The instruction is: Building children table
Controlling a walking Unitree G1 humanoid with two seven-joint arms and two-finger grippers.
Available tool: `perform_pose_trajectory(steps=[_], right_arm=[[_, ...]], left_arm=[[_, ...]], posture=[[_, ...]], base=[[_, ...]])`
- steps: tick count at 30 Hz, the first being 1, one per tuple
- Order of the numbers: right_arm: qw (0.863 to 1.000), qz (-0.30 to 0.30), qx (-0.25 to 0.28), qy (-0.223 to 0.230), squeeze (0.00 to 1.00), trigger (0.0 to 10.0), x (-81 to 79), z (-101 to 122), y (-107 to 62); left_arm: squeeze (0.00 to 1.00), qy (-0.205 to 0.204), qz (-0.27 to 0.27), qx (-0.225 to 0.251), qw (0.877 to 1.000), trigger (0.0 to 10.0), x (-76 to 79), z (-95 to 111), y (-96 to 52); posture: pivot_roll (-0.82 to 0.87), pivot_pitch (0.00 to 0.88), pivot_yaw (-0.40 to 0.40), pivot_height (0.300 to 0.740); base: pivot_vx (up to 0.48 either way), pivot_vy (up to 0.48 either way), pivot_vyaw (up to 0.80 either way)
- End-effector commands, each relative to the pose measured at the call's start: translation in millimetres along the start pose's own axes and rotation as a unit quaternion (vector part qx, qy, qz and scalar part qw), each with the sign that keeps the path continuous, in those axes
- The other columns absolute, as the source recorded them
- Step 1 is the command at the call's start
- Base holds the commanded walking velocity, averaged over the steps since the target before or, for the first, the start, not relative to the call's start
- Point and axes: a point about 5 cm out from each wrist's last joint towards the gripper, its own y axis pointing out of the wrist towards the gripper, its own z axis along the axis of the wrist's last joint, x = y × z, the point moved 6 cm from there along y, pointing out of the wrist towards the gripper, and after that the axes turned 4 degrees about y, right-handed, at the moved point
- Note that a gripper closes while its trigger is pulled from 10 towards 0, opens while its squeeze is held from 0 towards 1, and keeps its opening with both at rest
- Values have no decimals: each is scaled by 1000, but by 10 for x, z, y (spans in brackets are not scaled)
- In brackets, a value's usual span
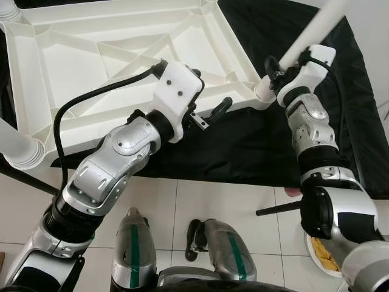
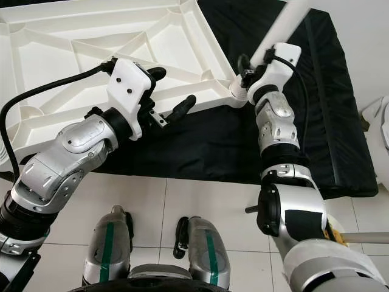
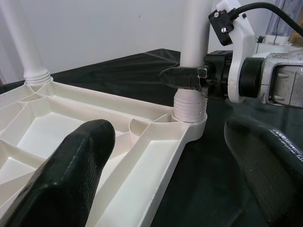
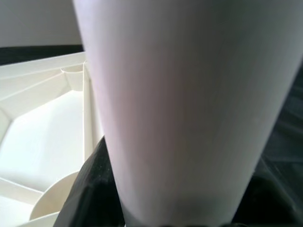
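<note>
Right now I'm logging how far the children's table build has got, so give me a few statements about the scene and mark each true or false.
1. The tabletop lies upside down, ribs showing. True.
2. The right claw is shut on a white leg at a corner socket. True.
3. The left claw grips a leg. False: it is open, holding nothing, by the tabletop's edge.
4. The tabletop rests on bare tiles. False: it lies on a black cloth.
5. Another leg stands in a far corner. True.
</note>
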Motion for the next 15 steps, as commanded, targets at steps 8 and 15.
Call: perform_pose_trajectory(steps=[8, 15], right_arm=[[995, 23, -82, -57, 0, 10000, -42, -412, -83], [993, 31, -94, -63, 0, 10000, -68, -545, -149]], left_arm=[[0, 3, -50, 8, 999, 10000, 126, 59, -21], [0, 3, -46, 8, 999, 10000, 116, 59, -27]], posture=[[154, 81, -117, 740], [156, 85, -121, 740]], base=[[0, 0, 0], [0, 0, 0]])
